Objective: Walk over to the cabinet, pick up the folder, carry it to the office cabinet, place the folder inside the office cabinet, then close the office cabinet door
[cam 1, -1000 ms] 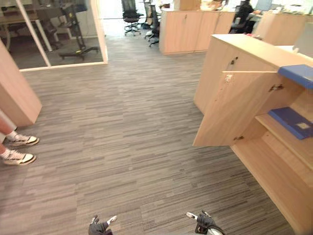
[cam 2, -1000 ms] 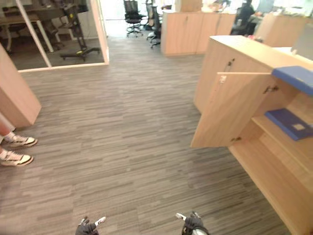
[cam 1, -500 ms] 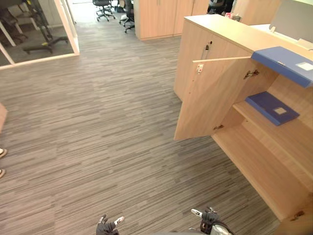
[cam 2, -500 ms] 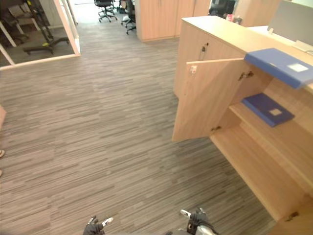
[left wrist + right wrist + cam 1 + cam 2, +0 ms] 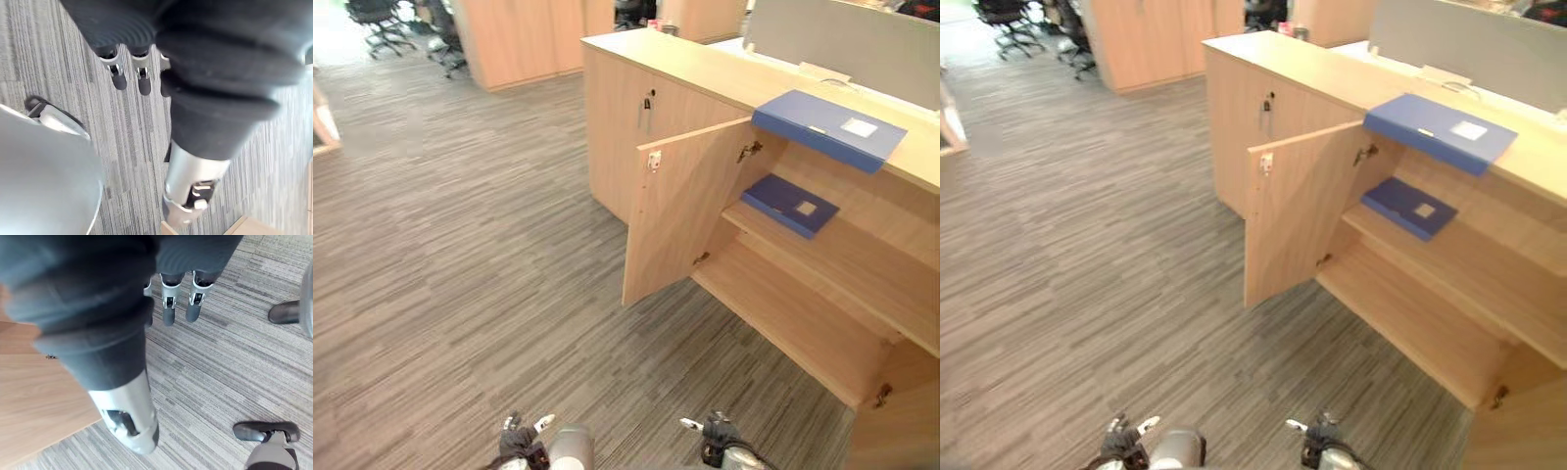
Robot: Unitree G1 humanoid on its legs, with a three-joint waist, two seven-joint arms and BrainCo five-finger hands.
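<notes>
A low wooden cabinet (image 5: 636, 117) stretches from 12 to 3 o'clock in front of the robot. Its door (image 5: 680, 220) is swung wide, with the free edge standing out over the carpet (image 5: 460, 245) at 12 o'clock.

A blue folder (image 5: 829, 128) lies flat on the cabinet's top at 2 o'clock, above the open compartment, its near side jutting past the front edge. A second blue folder (image 5: 790, 204) lies on the upper shelf (image 5: 847, 264) just below it, close to the hinge side. The shelf runs on past it toward 3 o'clock as bare wood. The bottom board (image 5: 783, 313) lies beneath, its front edge meeting the carpet.

Open carpet spreads from 7 round to 12 o'clock, up to office chairs (image 5: 382, 15) and tall wooden cupboards (image 5: 524, 39) far off at 11 o'clock. A grey screen (image 5: 842, 39) stands behind the cabinet top at 1 o'clock.

The left hand (image 5: 521, 439) hangs at 7 o'clock and the right hand (image 5: 715, 431) at 5 o'clock, both well apart from the cabinet. In the wrist views, the left fingers (image 5: 118, 77) and right fingers (image 5: 168, 303) hang straight and relaxed above the carpet, holding nothing.
</notes>
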